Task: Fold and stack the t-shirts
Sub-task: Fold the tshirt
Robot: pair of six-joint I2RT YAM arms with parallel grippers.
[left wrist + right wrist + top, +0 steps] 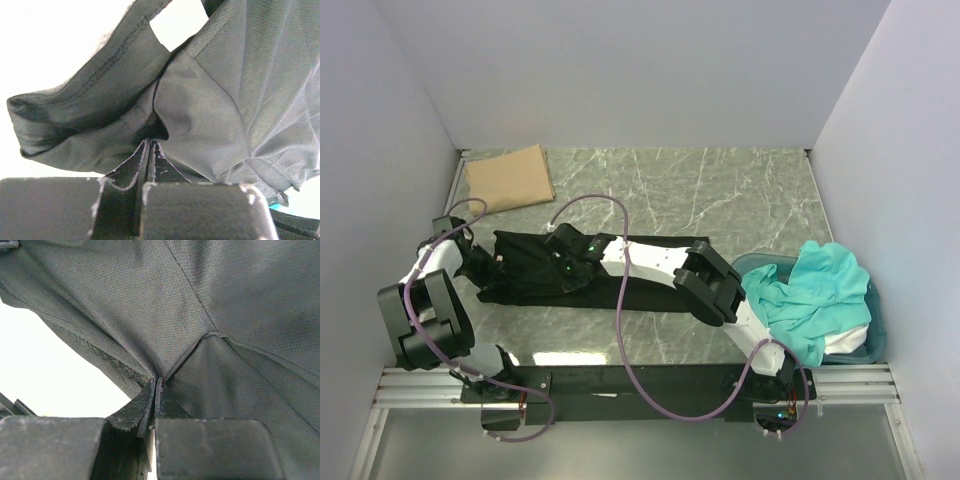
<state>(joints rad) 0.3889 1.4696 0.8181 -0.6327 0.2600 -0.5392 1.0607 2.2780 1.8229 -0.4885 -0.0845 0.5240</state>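
I have my left end effector (150,146) and right end effector (158,382) pinched shut on the black t-shirt (530,285), which lies mid-fold at the centre of the table (740,200). The tan t-shirt (510,178) is folded at 10 o'clock. The teal t-shirts (815,290) wait at 3 o'clock.

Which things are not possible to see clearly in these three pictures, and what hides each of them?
- Top view: the right arm covers the middle of the black t-shirt.
- Top view: the teal t-shirts are heaped in the tub; their number is unclear.
- Wrist views: cloth fills the frame beyond the left pincer and the right pincer; the background is washed out white.
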